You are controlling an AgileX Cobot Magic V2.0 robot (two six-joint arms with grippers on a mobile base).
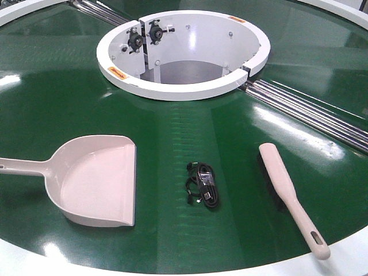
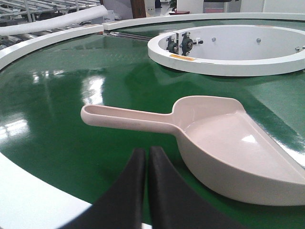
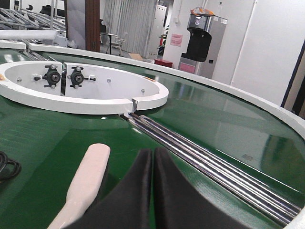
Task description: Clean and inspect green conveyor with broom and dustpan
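Front view: conveyor [image 1: 57, 103] fills the frame, glossy green, with the white hub [image 1: 184, 89] at top centre. The dustpan [image 1: 98, 181] lies flat on the belt at left, mouth to the right, handle running off the left edge. The broom [image 1: 287, 190] lies at right, bristles down, its slotted handle end on the near white rim. A small black cable [image 1: 202, 185] sits between them, touching neither. The rollers [image 1: 310, 112] run diagonally behind the broom. No arm shows here.

Left wrist view: the left claw [image 2: 146, 152] has its two black fingers pressed together with nothing between them. It hangs over the belt just short of the dustpan handle, not touching it.

Right wrist view: the right claw [image 3: 152, 152] is also pinched closed and empty. The broom's head end is just to its left, and the rollers are close on the right.

Nothing is picked up yet, so I judge the task as at its start.

Risks:
- Both claws must spread before going down, or closed tips will just shove the handles.
- The belt looks slick, so a nudged handle could slide away, the dustpan toward the outer rim.
- The broom could get pushed onto the rollers.
- The cable could snag in the bristles or roll past the dustpan mouth.
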